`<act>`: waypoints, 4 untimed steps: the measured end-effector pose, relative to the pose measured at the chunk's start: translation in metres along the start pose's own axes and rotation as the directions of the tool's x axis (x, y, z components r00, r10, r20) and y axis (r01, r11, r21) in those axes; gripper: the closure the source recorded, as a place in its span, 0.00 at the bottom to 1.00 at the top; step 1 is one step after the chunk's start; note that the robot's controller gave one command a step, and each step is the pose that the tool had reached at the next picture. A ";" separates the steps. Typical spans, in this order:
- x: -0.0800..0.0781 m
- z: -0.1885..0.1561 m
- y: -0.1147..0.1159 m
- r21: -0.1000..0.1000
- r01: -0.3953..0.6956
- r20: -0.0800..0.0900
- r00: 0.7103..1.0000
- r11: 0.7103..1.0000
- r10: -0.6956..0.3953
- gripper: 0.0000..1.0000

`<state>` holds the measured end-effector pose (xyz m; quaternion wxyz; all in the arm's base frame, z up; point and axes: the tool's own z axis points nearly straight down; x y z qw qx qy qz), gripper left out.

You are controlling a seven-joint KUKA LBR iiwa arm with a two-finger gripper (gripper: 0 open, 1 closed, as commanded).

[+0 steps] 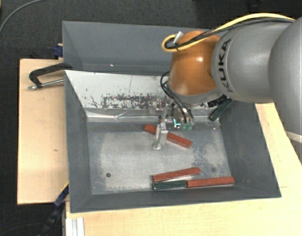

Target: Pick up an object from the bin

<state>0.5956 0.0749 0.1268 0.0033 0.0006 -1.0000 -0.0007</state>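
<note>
grey metal bin [74,132] on a pale board, seen from above. floor is scuffed and speckled, and the back wall carries a band of dark flecks.

left part of floor: bare, apart from one small dark spot [108,175] near the front left.

centre, toward the back wall: flat red-brown stick [181,141] lying on the floor. its long axis is diagonal, with the left end higher in view and nearer the back wall, and the right end lower and pointing toward the front right. lies flat, not propped.

gripper [160,141] comes down from the wrist directly onto the left half of that stick. its silvery tip crosses the stick in this view and hides a short stretch of it. whether the gripper is spread or closed cannot be told from this angle, nor whether it grips the stick or only overlaps it.

front centre to front right: three more sticks close together by the front wall. a brown-red stick [176,174] is tilted slightly up to the right. just below it is a dark green stick [168,185], nearly level. a brighter red stick [210,182] runs on from the green one's right end. all are well apart from the gripper.

right: orange cover [190,68] on the wrist, with a yellow cable [229,26] looping over it. the grey arm [261,58] reaches in from the upper right.
</note>
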 end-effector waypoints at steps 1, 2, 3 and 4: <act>0.022 0.055 -0.073 0.001 -0.265 0.003 0.964 0.964 0.265 0.00; 0.001 0.057 -0.048 0.001 -0.209 0.002 0.978 0.978 0.209 0.00; -0.001 0.056 -0.048 -0.002 -0.210 0.009 0.978 0.978 0.210 1.00; 0.029 -0.093 -0.034 -0.001 -0.073 0.013 0.997 0.997 0.073 1.00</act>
